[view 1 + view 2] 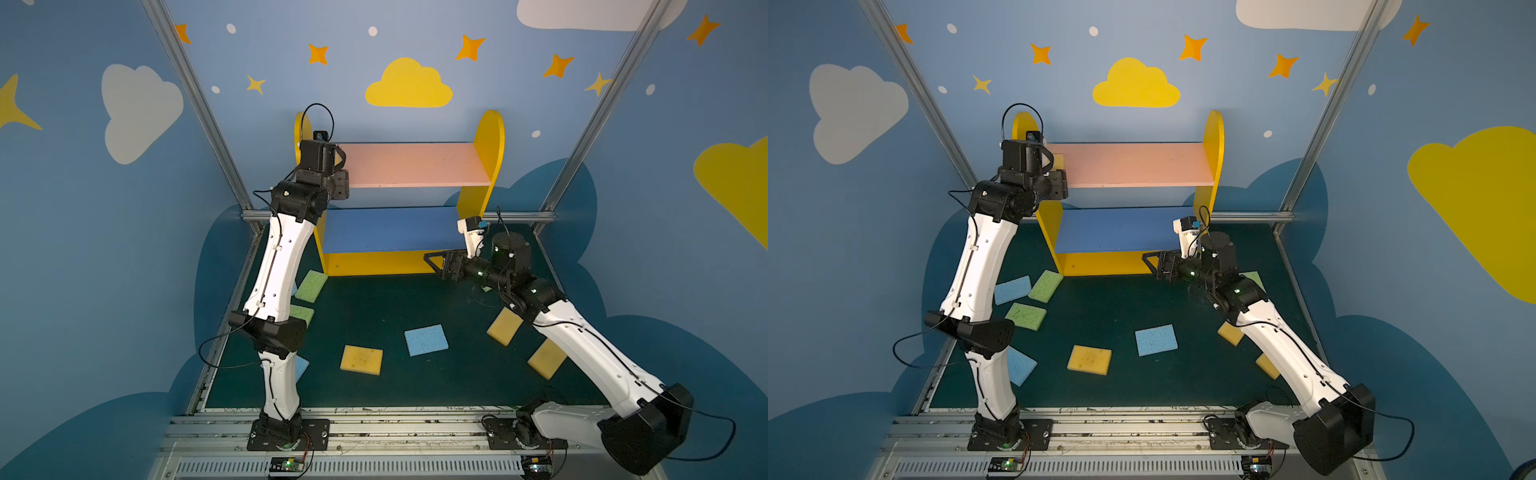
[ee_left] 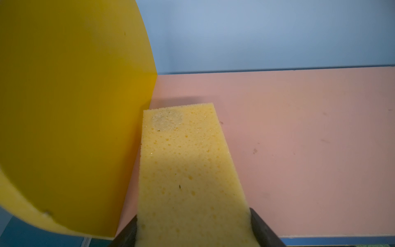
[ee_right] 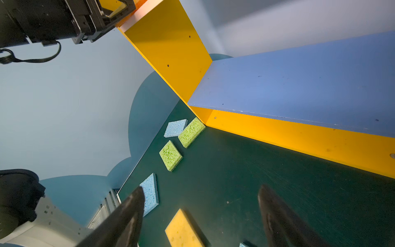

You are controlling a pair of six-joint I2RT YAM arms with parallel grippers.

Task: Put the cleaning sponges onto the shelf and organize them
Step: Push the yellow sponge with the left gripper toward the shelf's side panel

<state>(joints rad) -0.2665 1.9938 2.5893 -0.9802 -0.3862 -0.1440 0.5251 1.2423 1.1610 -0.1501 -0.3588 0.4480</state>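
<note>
The shelf (image 1: 415, 164) (image 1: 1133, 164) stands at the back, with a pink upper board, a blue middle board (image 3: 299, 81) and a yellow base. My left gripper (image 2: 193, 213) (image 1: 1054, 162) is opening around a yellow sponge (image 2: 183, 162) (image 1: 1057, 160), which lies over the pink board's (image 2: 299, 128) left end beside the yellow side panel (image 2: 64, 96). My right gripper (image 3: 201, 188) (image 1: 434, 262) (image 1: 1150, 262) hangs open and empty before the base's right part. Several sponges lie on the mat: green (image 1: 311, 285) (image 3: 191, 132), green (image 1: 1025, 316) (image 3: 170, 155), blue (image 1: 427, 340), yellow (image 1: 361, 360) (image 3: 183, 231).
More sponges lie around: blue ones (image 1: 1012, 289) (image 1: 1021, 365) by the left arm, yellow ones (image 1: 505, 326) (image 1: 546, 358) partly under the right arm, a green one (image 1: 1254, 278) behind it. Painted walls close three sides. Aluminium rails (image 1: 374, 428) run along the front.
</note>
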